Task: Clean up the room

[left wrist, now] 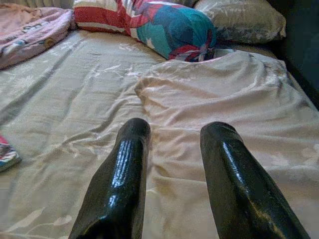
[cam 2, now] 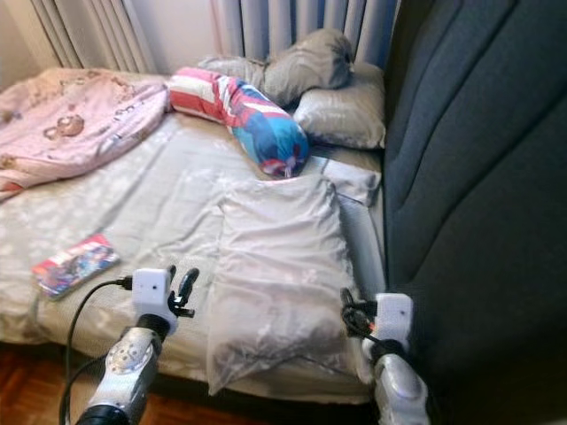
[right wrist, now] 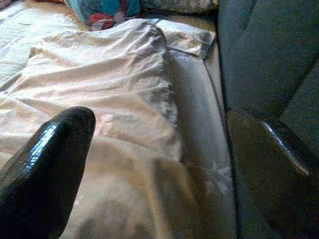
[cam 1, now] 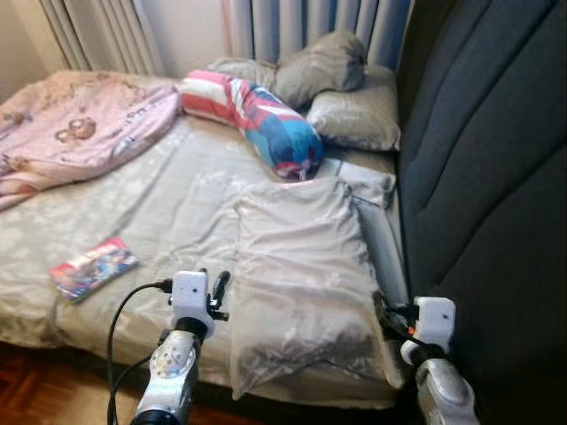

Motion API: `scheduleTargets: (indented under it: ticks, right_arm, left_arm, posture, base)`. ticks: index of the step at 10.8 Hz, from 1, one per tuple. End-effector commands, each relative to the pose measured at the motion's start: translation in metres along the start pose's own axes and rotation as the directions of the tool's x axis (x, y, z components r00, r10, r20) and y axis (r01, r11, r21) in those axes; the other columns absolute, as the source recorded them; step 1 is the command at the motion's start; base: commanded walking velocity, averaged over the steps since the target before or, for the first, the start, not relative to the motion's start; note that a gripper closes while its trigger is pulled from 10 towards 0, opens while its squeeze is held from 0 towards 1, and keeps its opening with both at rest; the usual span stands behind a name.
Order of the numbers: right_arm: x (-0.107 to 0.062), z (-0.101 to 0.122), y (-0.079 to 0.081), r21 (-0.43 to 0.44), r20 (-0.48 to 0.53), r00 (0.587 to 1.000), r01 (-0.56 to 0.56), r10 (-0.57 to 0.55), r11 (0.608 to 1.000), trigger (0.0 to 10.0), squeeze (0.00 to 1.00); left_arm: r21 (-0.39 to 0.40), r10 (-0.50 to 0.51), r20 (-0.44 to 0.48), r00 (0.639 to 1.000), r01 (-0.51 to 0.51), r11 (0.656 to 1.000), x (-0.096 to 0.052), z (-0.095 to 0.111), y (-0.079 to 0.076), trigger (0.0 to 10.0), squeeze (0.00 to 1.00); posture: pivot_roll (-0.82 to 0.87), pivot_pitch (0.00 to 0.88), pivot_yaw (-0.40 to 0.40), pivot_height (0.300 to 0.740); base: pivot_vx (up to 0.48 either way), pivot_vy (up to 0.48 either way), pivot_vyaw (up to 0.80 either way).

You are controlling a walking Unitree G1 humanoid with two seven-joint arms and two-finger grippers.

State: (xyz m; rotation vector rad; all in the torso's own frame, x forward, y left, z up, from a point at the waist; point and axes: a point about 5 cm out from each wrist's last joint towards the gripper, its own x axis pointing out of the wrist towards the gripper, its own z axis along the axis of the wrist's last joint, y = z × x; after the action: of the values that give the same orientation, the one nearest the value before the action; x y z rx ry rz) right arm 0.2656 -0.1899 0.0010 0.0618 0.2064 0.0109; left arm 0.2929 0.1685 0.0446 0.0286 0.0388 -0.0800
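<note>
Approach step: left hand (cam 1: 213, 285) and right hand (right wrist: 164, 164), both parted and holding nothing, flank the pillow (cam 1: 306, 266) lying between them on the bed (cam 1: 133, 212); next, probably close in and grip it.

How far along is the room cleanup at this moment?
Nothing looks done. Both open grippers, left gripper and right gripper, flank the near end of the beige pillow, not gripping it. Still left: the book, the rumpled pink blanket, the striped bolster.

Left gripper (left wrist: 172, 144) fingers spread; right gripper (right wrist: 174, 149) fingers spread
</note>
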Motion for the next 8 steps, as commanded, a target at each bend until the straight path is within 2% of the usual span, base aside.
scheduleTargets:
  ticks: [1,3,4,8]
  right_arm:
    - [-0.0001,-0.0019,0.0,0.008,-0.016,1.0,0.007,-0.007,1.0,10.0,0.0]
    - [0.0003,-0.0019,0.0006,0.014,-0.016,1.0,0.01,-0.01,1.0,10.0,0.0]
    - [0.0002,-0.001,0.0012,0.006,-0.007,1.0,0.007,-0.007,1.0,10.0,0.0]
    - [0.0004,-0.0016,0.0036,0.014,-0.007,1.0,0.011,-0.01,1.0,10.0,0.0]
  left_arm:
    - [-0.014,0.015,-0.028,0.999,-0.015,1.0,-0.0023,-0.0045,0.0046,10.0,0.0]
    - [-0.012,0.014,-0.028,1.0,-0.015,1.0,-0.0021,-0.0041,0.0053,10.0,0.0]
    - [-0.009,0.014,-0.028,1.0,-0.015,1.0,-0.0021,-0.0041,0.0058,10.0,0.0]
    - [0.006,-0.001,-0.013,1.0,0.001,1.0,-0.0003,0.0,0.0058,10.0,0.0]
  posture:
    - [0.04,0.055,-0.013,0.74]
    - [0.04,0.055,-0.011,0.74]
    - [0.04,0.056,-0.009,0.74]
    - [0.04,0.056,0.001,0.74]
  base:
    - [0.0,0.48,0.0]
    - [0.0,0.48,-0.7]
    - [0.0,0.48,0.0]
    - [0.0,0.0,0.0]
